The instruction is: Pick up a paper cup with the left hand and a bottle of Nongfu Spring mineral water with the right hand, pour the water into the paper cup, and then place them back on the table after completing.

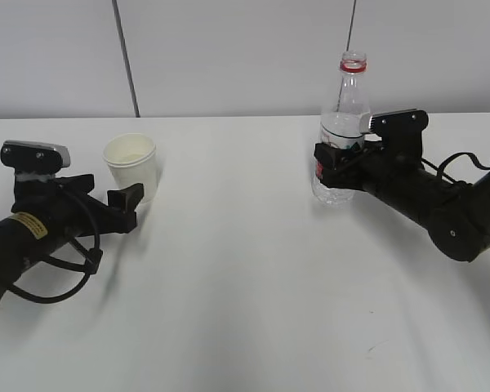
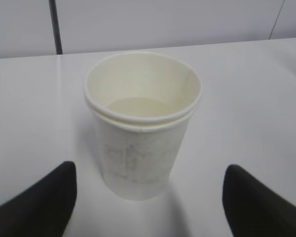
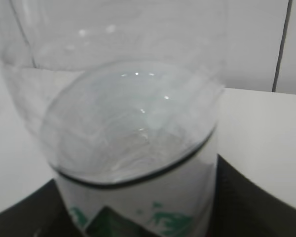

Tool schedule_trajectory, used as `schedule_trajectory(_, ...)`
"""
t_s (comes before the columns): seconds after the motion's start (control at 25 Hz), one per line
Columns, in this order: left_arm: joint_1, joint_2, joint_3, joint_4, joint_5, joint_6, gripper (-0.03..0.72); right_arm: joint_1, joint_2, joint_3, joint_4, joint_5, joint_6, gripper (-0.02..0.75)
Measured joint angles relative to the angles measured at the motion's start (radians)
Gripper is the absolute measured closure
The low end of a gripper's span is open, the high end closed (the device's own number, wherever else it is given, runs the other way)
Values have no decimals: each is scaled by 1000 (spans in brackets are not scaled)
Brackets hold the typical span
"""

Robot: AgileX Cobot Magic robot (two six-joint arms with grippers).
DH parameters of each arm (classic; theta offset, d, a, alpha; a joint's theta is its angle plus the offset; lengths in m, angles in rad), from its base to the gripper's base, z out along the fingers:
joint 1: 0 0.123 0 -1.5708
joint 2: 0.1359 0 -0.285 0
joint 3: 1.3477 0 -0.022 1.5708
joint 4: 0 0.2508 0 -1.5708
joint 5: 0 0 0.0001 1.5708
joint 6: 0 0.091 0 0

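A white paper cup (image 1: 131, 167) stands upright on the white table (image 1: 245, 294). My left gripper (image 1: 127, 206) is open just in front of it. In the left wrist view the cup (image 2: 140, 128) stands between my two black fingertips (image 2: 44, 197) with a gap on each side, and my left gripper (image 2: 149, 173) touches nothing. My right gripper (image 1: 331, 162) is shut on the label band of the clear uncapped bottle (image 1: 343, 106), which stands upright. The water (image 3: 133, 123) fills its lower part. In the right wrist view the bottle (image 3: 123, 89) fills the frame, and my right gripper (image 3: 138, 217) presses both its sides.
A grey wall with dark vertical seams (image 1: 125, 57) runs behind the table's far edge. Bare white tabletop lies between the two arms and toward the front.
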State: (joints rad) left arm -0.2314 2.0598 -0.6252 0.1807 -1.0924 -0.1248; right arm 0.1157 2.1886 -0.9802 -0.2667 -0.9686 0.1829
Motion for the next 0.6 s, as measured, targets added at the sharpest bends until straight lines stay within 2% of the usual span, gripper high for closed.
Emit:
schedule_trajectory(0.12,0,0,0,0,0,0,132,0,0,0,0,0,-2,270)
schedule_trajectory(0.32,0,0,0,0,0,0,132,0,0,0,0,0,-2,141)
schedule_trajectory(0.6,0,0,0,0,0,0,132,0,-16,0,-2,2,-2,118)
